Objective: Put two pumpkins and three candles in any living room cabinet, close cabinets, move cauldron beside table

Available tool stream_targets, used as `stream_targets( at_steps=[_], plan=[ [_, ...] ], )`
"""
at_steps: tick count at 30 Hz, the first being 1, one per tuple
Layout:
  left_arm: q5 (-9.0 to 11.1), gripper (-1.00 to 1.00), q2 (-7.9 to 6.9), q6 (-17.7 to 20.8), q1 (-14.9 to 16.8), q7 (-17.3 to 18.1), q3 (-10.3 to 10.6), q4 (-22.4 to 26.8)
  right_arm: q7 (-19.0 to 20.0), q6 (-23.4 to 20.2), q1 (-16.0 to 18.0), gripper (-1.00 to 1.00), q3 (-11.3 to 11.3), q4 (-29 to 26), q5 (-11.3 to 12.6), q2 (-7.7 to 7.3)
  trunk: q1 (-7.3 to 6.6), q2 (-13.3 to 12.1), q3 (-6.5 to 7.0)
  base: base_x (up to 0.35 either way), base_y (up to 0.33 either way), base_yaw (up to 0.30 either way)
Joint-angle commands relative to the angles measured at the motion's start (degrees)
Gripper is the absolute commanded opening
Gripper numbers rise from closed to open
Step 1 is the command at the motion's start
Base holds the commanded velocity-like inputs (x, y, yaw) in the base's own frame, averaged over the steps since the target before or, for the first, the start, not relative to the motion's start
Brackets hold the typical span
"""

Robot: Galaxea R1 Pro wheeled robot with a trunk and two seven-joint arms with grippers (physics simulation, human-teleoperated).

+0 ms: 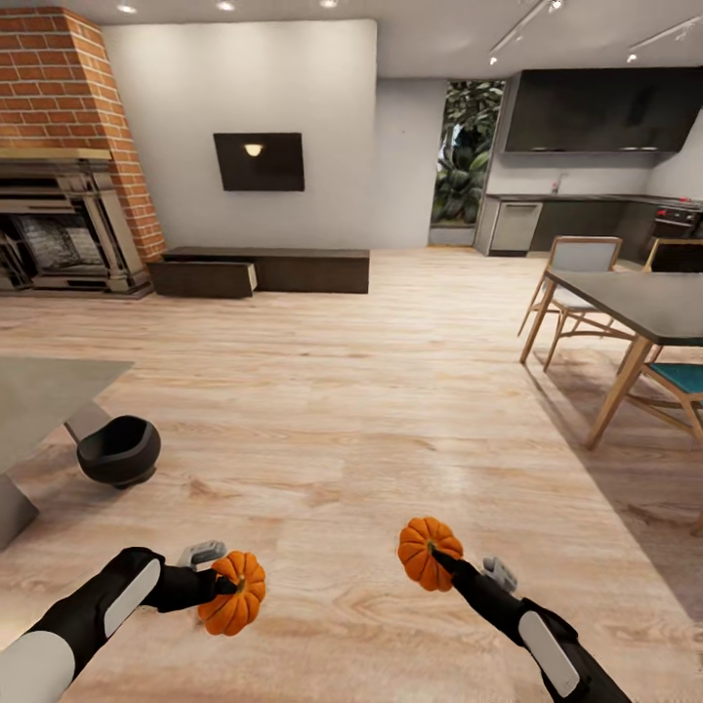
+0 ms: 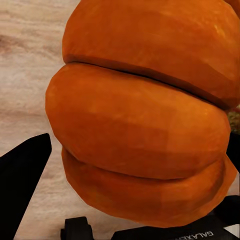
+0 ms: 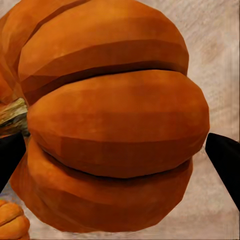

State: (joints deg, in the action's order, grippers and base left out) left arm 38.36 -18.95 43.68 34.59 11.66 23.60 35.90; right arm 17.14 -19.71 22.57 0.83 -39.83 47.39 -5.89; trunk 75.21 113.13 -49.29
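My left gripper (image 1: 223, 586) is shut on one orange ribbed pumpkin (image 1: 234, 593), held low above the wood floor. Up close, this pumpkin (image 2: 145, 115) sits between the dark fingers (image 2: 25, 185). My right gripper (image 1: 437, 558) is shut on the second pumpkin (image 1: 427, 553), seen big (image 3: 115, 125) between its fingers (image 3: 225, 160). The black cauldron (image 1: 119, 450) stands on the floor beside the grey coffee table (image 1: 39, 391) at the left. The long dark cabinet (image 1: 293, 268) lies against the far wall, its left drawer (image 1: 205, 277) pulled out. The candles are out of view.
A dark dining table (image 1: 644, 303) with wooden chairs (image 1: 581, 268) stands at the right. A brick fireplace (image 1: 59, 225) is at the far left, and a kitchen (image 1: 586, 215) at the back right. Open wood floor runs from me to the cabinet.
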Motion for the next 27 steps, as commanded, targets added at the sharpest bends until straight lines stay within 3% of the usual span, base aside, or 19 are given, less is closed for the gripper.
stream_targets(
  at_steps=[1, 4, 8, 11, 15, 18, 22, 25, 27],
  plan=[
    [-0.2, -1.00, 0.01, 0.0, 0.0, 0.1, 0.2, 0.1, 0.0, 1.0, 0.1, -1.00, 0.2, 0.6, 0.4, 0.02, -0.01, 0.0, 0.03, 0.000, 0.000, -0.210],
    [-0.2, -1.00, 0.11, -0.1, 0.0, -0.6, 0.3, 0.0, -0.1, 3.8, 0.0, -1.00, 0.3, 1.5, -2.4, 0.07, -0.01, 0.0, 0.24, 0.000, 0.000, -0.209],
    [0.0, -1.00, 1.16, -1.0, 0.0, -3.6, -0.2, -0.8, -0.5, 7.1, 0.0, -1.00, 0.4, 1.8, -10.3, 0.08, -0.01, 0.0, 0.36, 0.000, 0.000, -0.088],
    [0.1, -1.00, 1.86, -1.7, 0.0, -4.0, -0.4, -0.9, -2.9, 7.8, 0.0, -1.00, 0.4, 1.8, -12.8, 0.15, -0.01, 0.0, 0.37, 0.000, 0.000, -0.012],
    [0.3, -1.00, 3.58, -1.9, 0.0, -4.4, -0.2, -0.9, -6.7, 9.1, 0.0, -1.00, 0.5, 2.1, -13.9, 0.33, -0.01, 0.0, 0.38, 0.000, 0.000, -0.002],
    [0.1, -1.00, 5.16, -2.8, 0.0, -8.3, 0.0, -0.9, -8.1, 9.6, 0.0, -1.00, 0.5, 4.4, -14.0, 0.35, -0.23, -0.4, 0.56, 0.000, 0.000, 0.000],
    [0.3, -1.00, 7.33, -9.8, 0.0, -16.1, 0.2, -3.5, -8.4, 10.9, 0.0, -1.00, 0.5, 8.2, -14.0, 0.35, -1.11, -2.0, 1.28, 0.000, 0.000, 0.000],
    [-0.1, -1.00, 9.49, -11.1, 0.0, -17.9, 0.3, -5.5, -7.8, 14.5, 0.0, -1.00, 0.5, 9.0, -14.1, 0.35, -1.77, -3.2, 1.81, 0.000, 0.000, 0.000],
    [-0.1, -1.00, 9.94, -11.2, 0.0, -18.0, 0.3, -5.7, -7.7, 16.4, 0.0, -1.00, 0.5, 9.1, -14.1, 0.62, -2.21, -4.0, 2.17, 0.000, 0.000, 0.000]
  ],
)
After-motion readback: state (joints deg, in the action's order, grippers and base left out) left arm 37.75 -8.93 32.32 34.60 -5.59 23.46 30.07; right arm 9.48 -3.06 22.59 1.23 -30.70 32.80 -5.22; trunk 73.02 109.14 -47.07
